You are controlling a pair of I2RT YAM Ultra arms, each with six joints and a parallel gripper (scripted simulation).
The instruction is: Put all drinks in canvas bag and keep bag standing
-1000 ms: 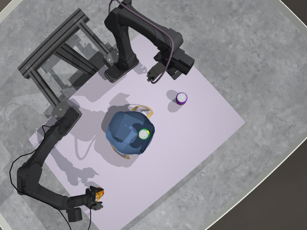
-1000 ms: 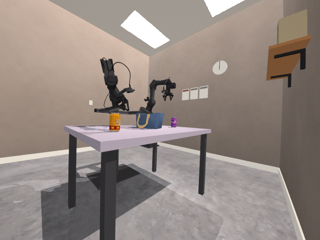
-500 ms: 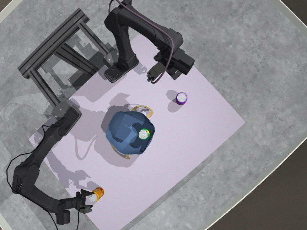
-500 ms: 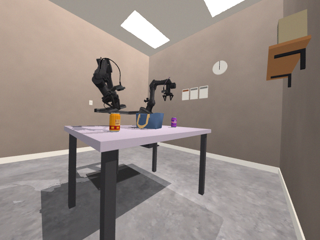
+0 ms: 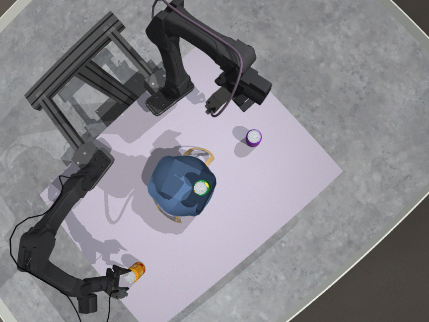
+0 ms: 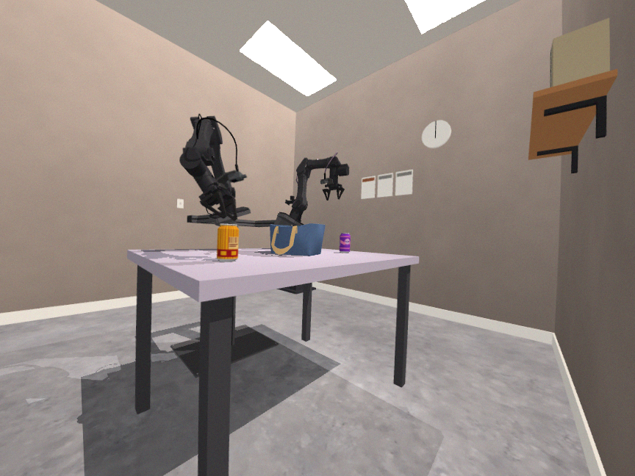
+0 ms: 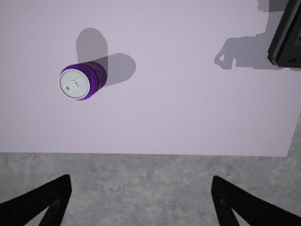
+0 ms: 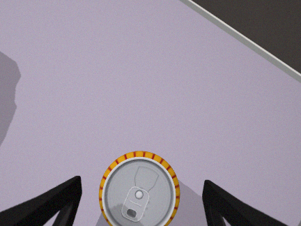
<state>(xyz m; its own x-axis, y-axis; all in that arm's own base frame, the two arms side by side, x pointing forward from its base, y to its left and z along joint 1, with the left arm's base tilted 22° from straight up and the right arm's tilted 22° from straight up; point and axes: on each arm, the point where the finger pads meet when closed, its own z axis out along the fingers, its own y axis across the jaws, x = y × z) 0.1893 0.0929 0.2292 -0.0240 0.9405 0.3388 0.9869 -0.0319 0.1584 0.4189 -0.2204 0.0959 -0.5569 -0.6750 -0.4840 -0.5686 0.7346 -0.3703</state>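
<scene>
Right tool (image 5: 127,282) (image 6: 225,217) (image 8: 142,179) is kept released above the orange can (image 5: 137,272) (image 6: 227,242) (image 8: 139,206); left tool (image 5: 209,110) (image 6: 332,197) (image 7: 142,178) is also released. Green can (image 5: 200,188) is seen inside the blue canvas bag (image 5: 164,182) (image 6: 309,239), purple can (image 5: 253,137) (image 6: 344,242) (image 7: 83,81) upon the surface (image 5: 277,180) (image 6: 307,267) (image 7: 174,104) (image 8: 139,87).

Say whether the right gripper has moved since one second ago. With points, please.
Yes: in the top view the right gripper (image 5: 127,282) (image 6: 228,217) (image 8: 142,185) has shifted picture-left, away from the orange can (image 5: 138,270) (image 6: 227,242) (image 8: 139,206).
</scene>
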